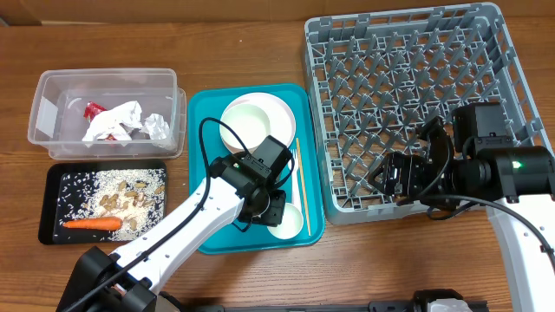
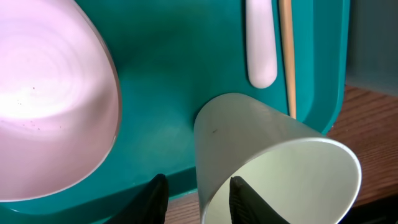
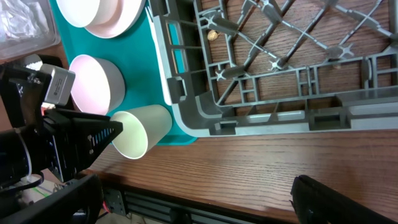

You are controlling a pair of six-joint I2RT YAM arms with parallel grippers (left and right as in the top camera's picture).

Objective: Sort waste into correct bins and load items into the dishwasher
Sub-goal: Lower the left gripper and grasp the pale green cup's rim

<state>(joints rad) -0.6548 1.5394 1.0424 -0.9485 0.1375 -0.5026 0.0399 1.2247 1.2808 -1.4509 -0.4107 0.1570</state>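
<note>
One small white cup (image 2: 273, 162) with left gripper closing at rim, upright, at teal tray (image 2: 186, 93) near corner. Right gripper (image 1: 395, 178) spread wide, holding nothing, over dish rack (image 1: 408, 87) front edge.

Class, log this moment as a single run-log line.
left pincer: closing on cup rim, cup upright on teal tray | right pincer: open, over rack

Robot lab tabletop: wooden table (image 1: 260, 35), two arms, staged dish rack (image 1: 416, 95), sorting bins (image 1: 104, 104).

Two bowls (image 3: 93, 84), one cup (image 3: 142, 130), one carrot (image 1: 91, 224)
</note>
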